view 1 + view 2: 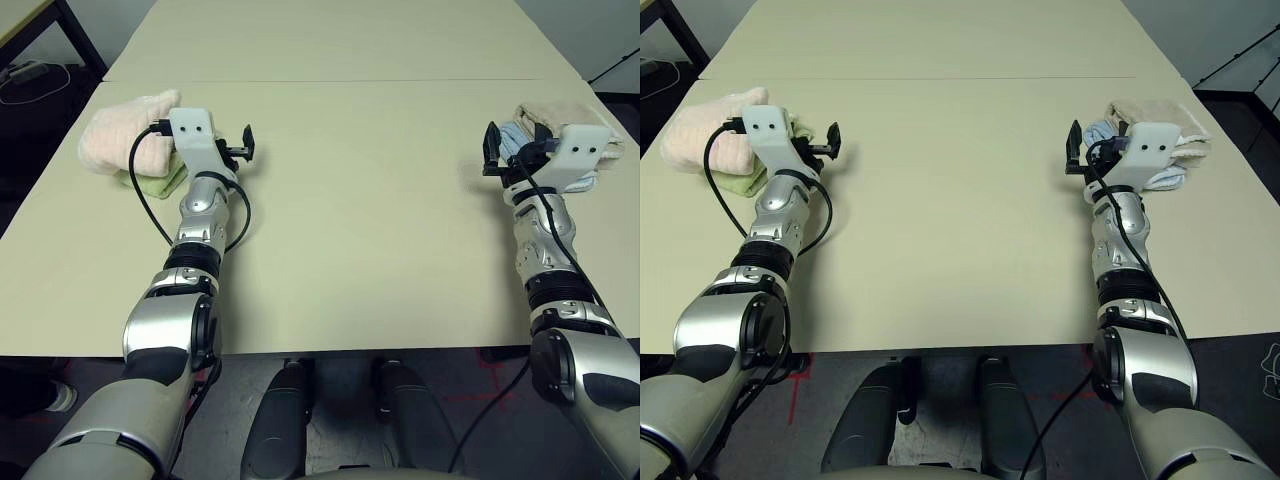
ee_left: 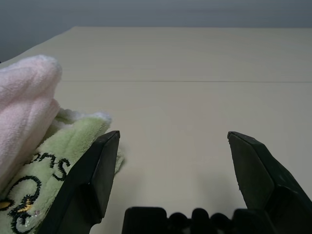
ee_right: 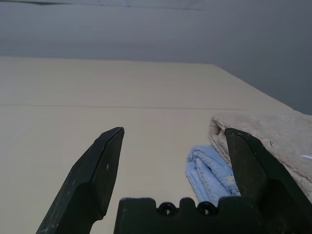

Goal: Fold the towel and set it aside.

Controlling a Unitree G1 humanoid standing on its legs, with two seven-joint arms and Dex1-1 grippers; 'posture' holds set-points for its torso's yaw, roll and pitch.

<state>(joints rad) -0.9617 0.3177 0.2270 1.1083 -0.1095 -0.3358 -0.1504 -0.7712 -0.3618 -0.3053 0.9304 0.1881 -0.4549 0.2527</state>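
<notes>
Looks basically done: the pink towel sits folded upper left on the surface, atop a green towel, while left gripper and right gripper gape wide, holding nothing.

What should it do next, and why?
Probably draw the left gripper back from the pink towel: both grippers are open and empty, and that towel lies folded on the green towel just beside the left one.
</notes>
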